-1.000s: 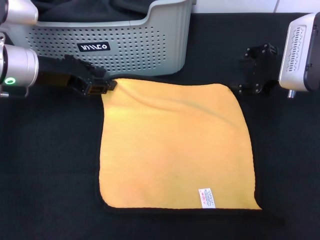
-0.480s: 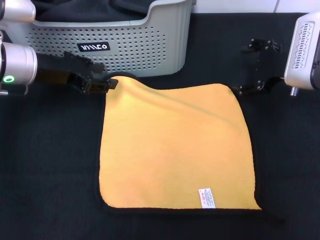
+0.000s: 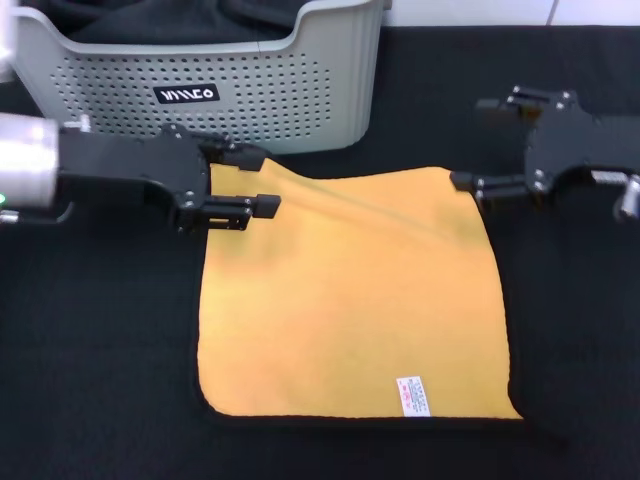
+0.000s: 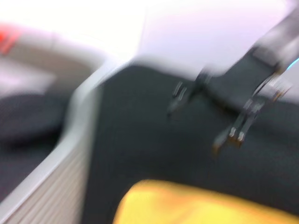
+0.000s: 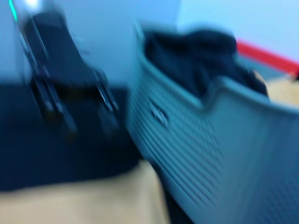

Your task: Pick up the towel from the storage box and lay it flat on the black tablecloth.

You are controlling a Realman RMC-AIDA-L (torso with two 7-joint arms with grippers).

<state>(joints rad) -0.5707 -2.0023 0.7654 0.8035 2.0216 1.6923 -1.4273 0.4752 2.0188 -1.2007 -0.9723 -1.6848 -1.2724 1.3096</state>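
The towel (image 3: 350,290) lies spread out, yellow face up, on the black tablecloth (image 3: 100,350), with its white label (image 3: 413,395) near the front edge. My left gripper (image 3: 255,180) is open over the towel's far left corner, holding nothing. My right gripper (image 3: 476,142) is open beside the far right corner, one fingertip (image 3: 462,180) close to the towel's edge. The storage box (image 3: 270,90) stands behind the towel at the back left. The left wrist view shows the towel (image 4: 187,205) and the right gripper (image 4: 205,116) farther off.
A dark cloth bundle (image 3: 150,20) lies inside the storage box; it also shows in the right wrist view (image 5: 196,60). The tablecloth extends bare on both sides and in front of the towel.
Both grippers have let go of the towel's far corners and swung their open fingers inward. The far left corner has dropped onto the tablecloth.
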